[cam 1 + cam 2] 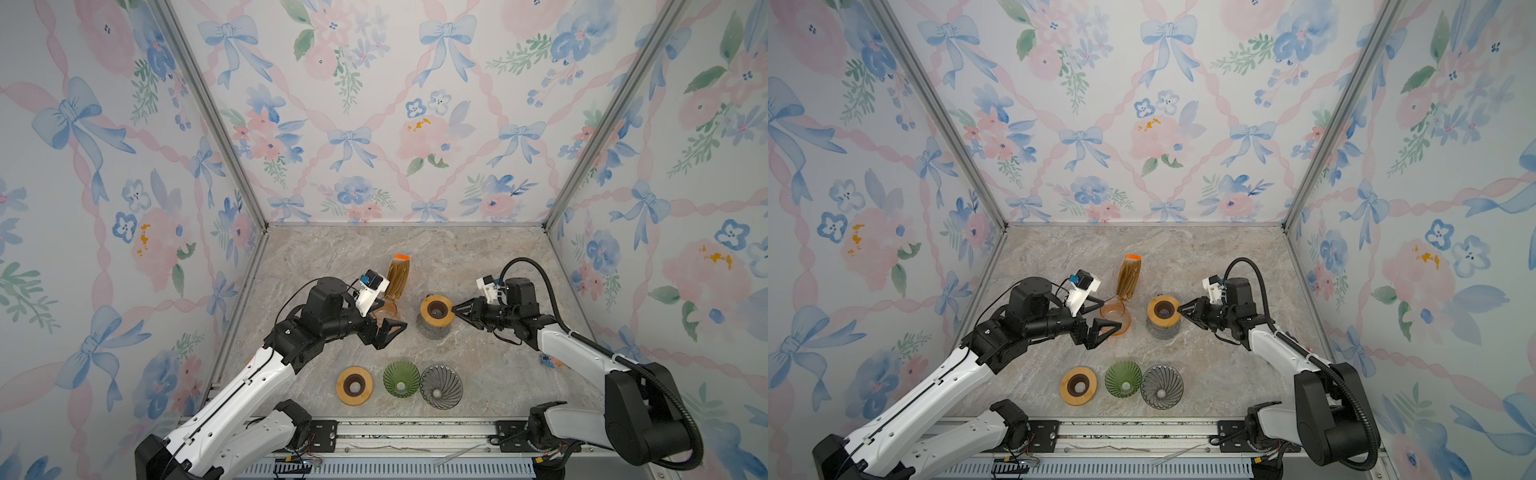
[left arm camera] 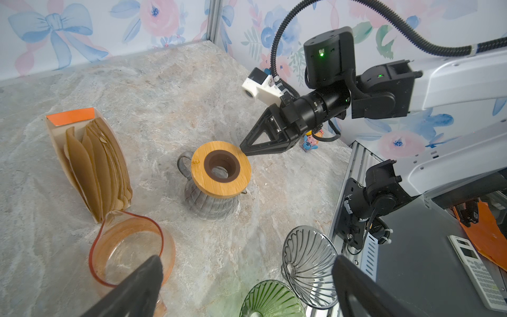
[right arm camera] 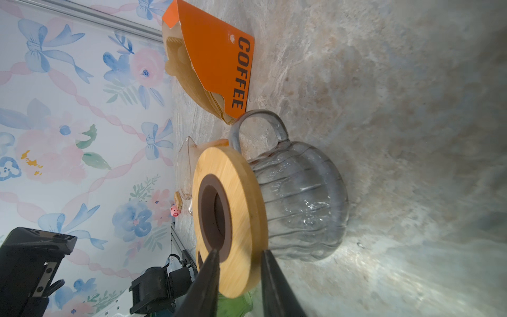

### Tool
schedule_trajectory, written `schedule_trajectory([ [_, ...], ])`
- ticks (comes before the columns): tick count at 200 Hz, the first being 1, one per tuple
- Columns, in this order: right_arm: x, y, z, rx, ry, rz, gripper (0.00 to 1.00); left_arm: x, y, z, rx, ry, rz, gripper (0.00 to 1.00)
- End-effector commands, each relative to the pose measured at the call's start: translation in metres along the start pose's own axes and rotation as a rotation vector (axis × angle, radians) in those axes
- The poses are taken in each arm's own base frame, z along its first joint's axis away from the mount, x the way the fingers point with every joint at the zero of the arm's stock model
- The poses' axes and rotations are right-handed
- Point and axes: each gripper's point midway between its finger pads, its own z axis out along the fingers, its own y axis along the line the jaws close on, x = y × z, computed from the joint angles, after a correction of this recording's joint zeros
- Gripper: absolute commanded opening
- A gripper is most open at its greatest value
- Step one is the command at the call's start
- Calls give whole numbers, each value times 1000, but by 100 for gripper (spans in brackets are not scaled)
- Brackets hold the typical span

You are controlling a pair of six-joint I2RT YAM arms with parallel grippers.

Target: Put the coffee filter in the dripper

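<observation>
One pincer, the right gripper (image 3: 240, 251), is letting go of the wooden ring (image 3: 241, 192) at its edge atop the grey carafe (image 3: 301, 205). The left gripper (image 2: 247, 258) is hovering, jaws wide apart.

**Both top views:** bright, even, diffuse light. Shadows on the desk (image 1: 478, 257) are faint and soft, and wide-angle distortion bends the wall frames (image 1: 216, 124) at the edges.

**Wrist views:** jaws of the left gripper (image 2: 246, 258) and right gripper (image 3: 240, 251) are blurred, likewise the near rim of the wooden ring (image 3: 233, 192). Pale glare lies on the glass carafe (image 3: 301, 205).
</observation>
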Motion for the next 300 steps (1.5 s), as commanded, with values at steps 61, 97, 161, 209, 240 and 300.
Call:
schedule_trajectory([
  [61, 4, 24, -41, 156, -67, -230, 54, 6, 36, 1, -184, -22, -173, 98],
  [97, -3, 36, -60, 199, -129, -312, 91, 19, 57, 9, -274, 2, -296, 98],
  [161, -31, 43, -88, 335, -313, -391, 96, 19, 89, 26, -408, 35, -348, 98],
  [209, -32, 46, -88, 316, -273, -405, 99, 7, 110, 56, -447, 98, -301, 98],
  [240, -29, 38, -90, 377, -293, -404, 96, -1, 122, 76, -457, 128, -290, 95],
  [300, 2, 62, -82, 309, -228, -423, 100, -8, 130, 97, -387, 189, -233, 85],
])
